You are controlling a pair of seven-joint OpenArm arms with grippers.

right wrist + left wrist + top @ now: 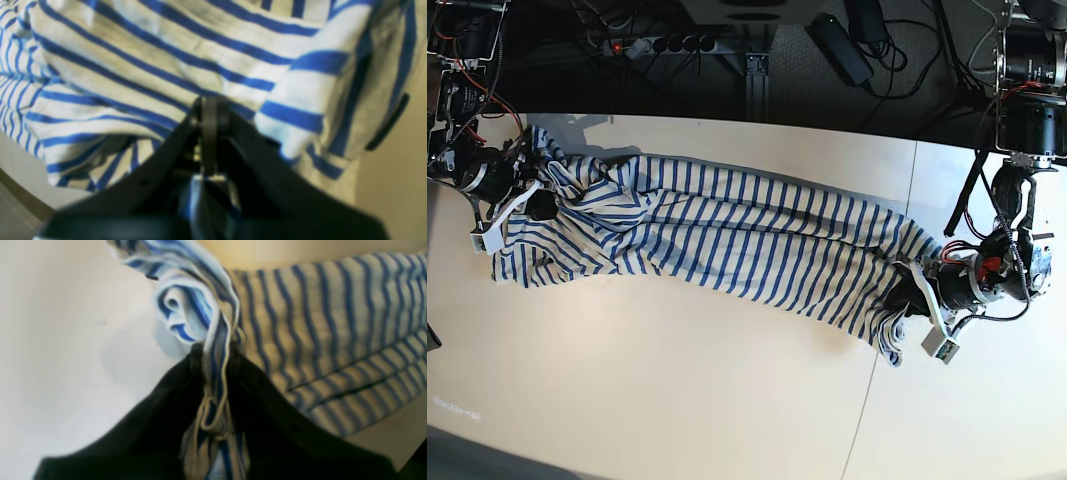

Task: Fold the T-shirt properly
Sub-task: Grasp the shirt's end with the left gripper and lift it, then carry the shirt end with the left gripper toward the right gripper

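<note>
We count one T-shirt (727,235), stretched long across the pale desk (677,400), and two hands. The left hand (215,355) pinches a bunched edge of the shirt at one end; the right hand (209,106) is pressed together on cloth at the other. Bare desk lies open along both long sides of the shirt.

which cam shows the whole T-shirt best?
Base view. It shows the T-shirt stretched across the table between both grippers. Left wrist view shows only a bunched edge clamped in the left gripper and part of the shirt's body; right wrist view shows only blurred striped folds at the right gripper.
</note>
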